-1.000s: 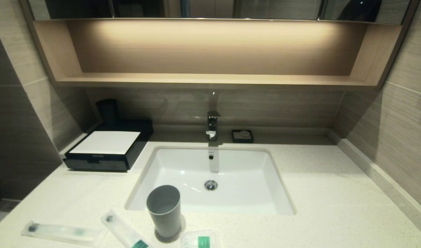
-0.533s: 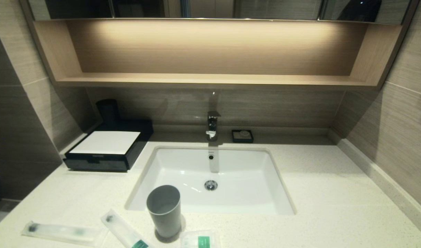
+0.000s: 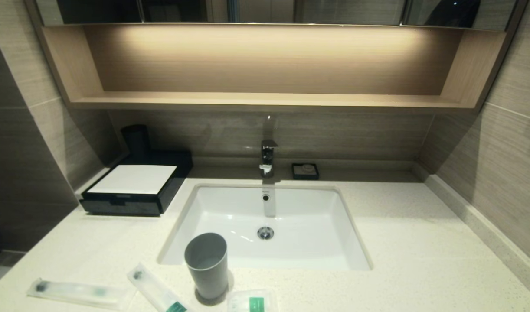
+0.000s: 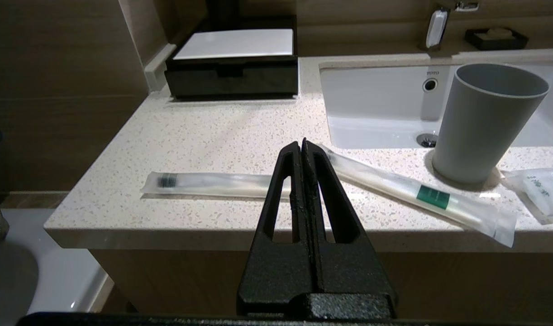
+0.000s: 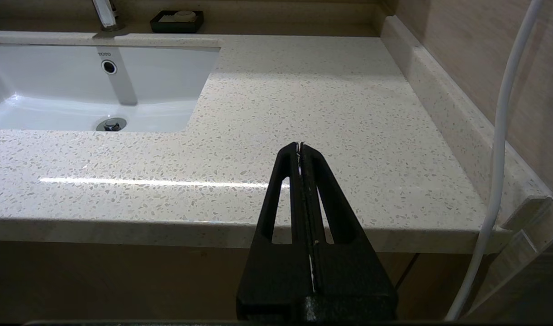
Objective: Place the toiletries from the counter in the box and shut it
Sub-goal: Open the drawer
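Toiletries (image 4: 421,195) lie along the table's (image 3: 412,242) front edge, green-labelled, beside a grey cup (image 3: 206,264); bare stone stretches back to the box (image 3: 135,187) — drawer shut. Sink (image 5: 54,86) reads "TOTO". Left end effector (image 4: 302,147) and right end effector (image 5: 300,148) hang clenched, empty.

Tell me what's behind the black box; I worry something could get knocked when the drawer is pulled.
A dark cylindrical container stands behind the box, against the wall. Its base is hidden by the box, so whether they touch cannot be told.
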Controlling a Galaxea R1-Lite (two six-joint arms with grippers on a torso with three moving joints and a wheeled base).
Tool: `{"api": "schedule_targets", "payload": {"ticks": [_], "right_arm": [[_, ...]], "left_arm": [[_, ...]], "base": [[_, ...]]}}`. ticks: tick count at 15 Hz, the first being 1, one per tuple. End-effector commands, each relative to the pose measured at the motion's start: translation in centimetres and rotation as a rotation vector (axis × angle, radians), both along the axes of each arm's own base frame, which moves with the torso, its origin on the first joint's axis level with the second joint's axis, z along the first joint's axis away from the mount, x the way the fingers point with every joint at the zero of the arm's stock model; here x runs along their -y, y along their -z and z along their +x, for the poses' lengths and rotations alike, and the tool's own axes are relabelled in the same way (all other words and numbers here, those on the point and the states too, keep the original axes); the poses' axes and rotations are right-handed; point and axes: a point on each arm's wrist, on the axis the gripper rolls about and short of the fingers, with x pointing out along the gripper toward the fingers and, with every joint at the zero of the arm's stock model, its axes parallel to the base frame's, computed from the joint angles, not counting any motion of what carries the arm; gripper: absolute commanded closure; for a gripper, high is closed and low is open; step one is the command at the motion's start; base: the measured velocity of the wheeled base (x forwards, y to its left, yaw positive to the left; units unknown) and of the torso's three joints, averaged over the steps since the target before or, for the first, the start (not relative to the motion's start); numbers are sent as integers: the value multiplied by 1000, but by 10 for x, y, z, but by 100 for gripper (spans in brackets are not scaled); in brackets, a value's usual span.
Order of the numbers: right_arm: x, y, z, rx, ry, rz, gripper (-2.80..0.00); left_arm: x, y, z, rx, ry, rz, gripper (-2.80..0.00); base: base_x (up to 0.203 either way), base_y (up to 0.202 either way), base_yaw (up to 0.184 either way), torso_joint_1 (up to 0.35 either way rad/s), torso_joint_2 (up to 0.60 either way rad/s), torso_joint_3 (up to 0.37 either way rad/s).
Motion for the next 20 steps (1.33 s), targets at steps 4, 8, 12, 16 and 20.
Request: {"api": "schedule_targets", "payload": {"ticks": [4,8,12,16,20], "right_arm": [[0,0,0,-2,-1,0,0],[0,0,0,-1,-1,0,0],[0,0,0,-1,-1,0,0],[0,0,0,-2,-1,0,0],[0,0,0,-2,-1,0,0]], "left_arm": [[0,-28,-18,15,0,0,0],[0,-46,-9,-33,-7,-4,0],[0,-75,18,-111,-21,-21,0],[-1,-94,50,-207,-43,-33,0],[-1,-102,87,-342,-89,-125,0]], "base": [[0,0,0,0,0,0],[0,0,0,0,0,0],[0,0,0,0,0,0],[0,0,0,0,0,0],[0,0,0,0,0,0]]}}
